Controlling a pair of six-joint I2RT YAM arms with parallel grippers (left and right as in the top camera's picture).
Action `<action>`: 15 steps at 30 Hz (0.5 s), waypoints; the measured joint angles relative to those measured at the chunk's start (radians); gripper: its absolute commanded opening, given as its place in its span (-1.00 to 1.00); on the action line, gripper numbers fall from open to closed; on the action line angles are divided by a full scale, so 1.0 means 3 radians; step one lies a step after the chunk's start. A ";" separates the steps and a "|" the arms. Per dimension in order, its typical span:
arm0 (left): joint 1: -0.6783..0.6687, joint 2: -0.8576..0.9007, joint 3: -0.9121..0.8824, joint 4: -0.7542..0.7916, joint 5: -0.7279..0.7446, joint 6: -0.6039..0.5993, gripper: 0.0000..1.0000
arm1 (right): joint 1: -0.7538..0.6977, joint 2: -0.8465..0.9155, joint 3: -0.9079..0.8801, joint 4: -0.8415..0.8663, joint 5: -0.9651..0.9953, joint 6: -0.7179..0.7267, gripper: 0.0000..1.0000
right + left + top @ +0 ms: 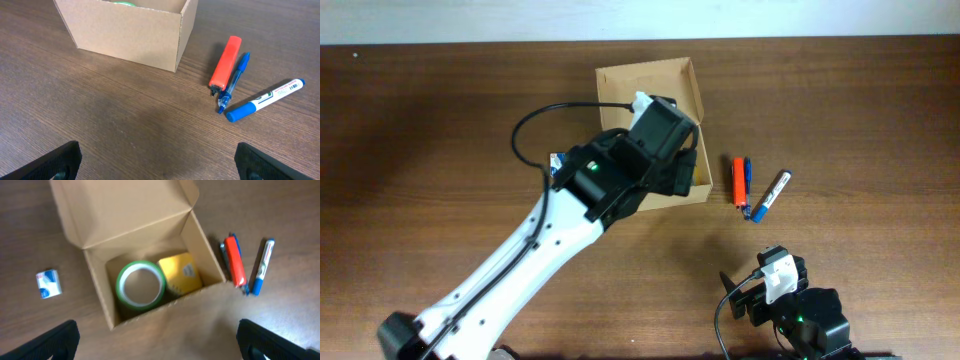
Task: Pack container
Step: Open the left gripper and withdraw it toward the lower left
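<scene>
We see the box (642,88) near the middle of the counter (430,120), toward its far side. Its mouth faces straight up. The lid (125,210) is hinged on the far edge and thrown back away from us. The longer side of the box seems to run left to right, skewed a little against the counter's edge. It is plain tan cardboard, matt, with crisp folds and a finely notched front rim.

Inside we find a tape roll (121,280) lying flat, a green ring around a pale core. A square yellow pad (181,272) leans against its right side and touches it.

Just right of the box, three slim pens lie on the dark wood grain, all pointing roughly front to back. An orange marker (225,60) lies side by side with a blue pen (235,82) and touches it. A white marker (267,97) with a blue cap lies slanted, a little apart from them. Left of the box lies a small white and blue packet (48,283).

Our left claw (160,347) hangs above the box with its fingers spread wide and nothing between them. Our right claw (160,165) sits low near the front edge, well apart from the box. It is also spread and empty, and it faces the box and the pens.
</scene>
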 measured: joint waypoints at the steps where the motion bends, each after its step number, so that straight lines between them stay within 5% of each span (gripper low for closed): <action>1: 0.0001 -0.0092 0.0000 -0.0123 -0.0005 0.0053 1.00 | 0.0000 0.0000 0.0000 0.0001 0.0000 -0.0001 0.99; 15: 0.0182 -0.1155 -0.0036 -0.1055 0.0080 0.0432 1.00 | 0.0000 0.0000 0.0000 0.0000 0.0000 0.0000 0.98</action>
